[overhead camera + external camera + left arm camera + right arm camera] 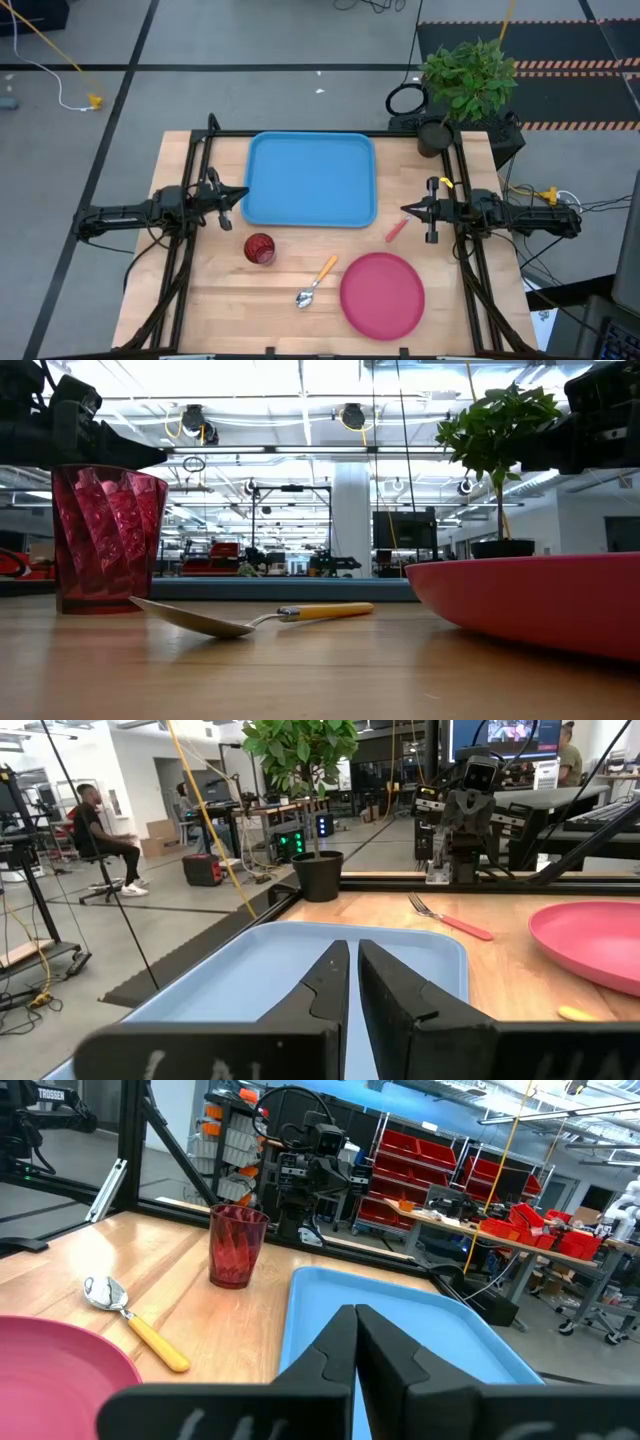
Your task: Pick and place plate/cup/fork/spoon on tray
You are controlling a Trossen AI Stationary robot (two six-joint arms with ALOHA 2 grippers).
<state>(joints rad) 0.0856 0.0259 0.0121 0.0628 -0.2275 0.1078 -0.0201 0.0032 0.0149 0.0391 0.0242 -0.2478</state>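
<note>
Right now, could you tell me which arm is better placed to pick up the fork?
Probably the right. The fork lies just in front of the right gripper, while the left gripper waits across the tray.

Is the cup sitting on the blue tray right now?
No, the cup stands on the bare wooden table, just off the tray near its corner, and nothing lies on the tray.

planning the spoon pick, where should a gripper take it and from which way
Grip the spoon by its orange handle, coming straight down from above with the jaws across the handle's width. It lies flat between the cup and the plate, and the straight handle is narrower than the rounded metal bowl.
</note>
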